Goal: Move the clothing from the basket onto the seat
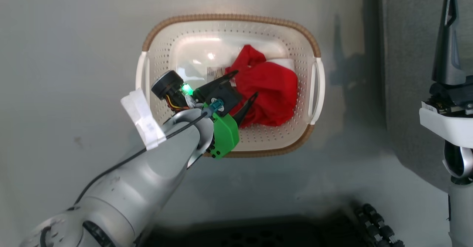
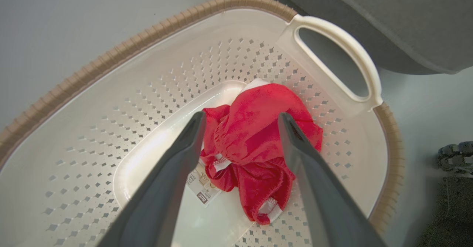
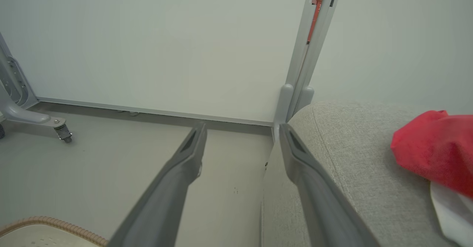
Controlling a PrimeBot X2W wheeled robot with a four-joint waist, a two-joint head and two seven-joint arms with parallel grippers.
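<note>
The cream perforated basket stands on the floor in the head view, and its rim also shows in the right wrist view. A crumpled red piece of clothing lies in its right half. My left gripper is above the basket, open, its fingers still short of the red cloth. My right gripper is open and holds nothing, raised beside the grey seat. A second red garment with white trim lies on that seat.
The seat's rounded edge sits just beyond the basket's white handle. A white wall panel, an upright post and a castered metal leg stand behind. My dark base lies near the basket.
</note>
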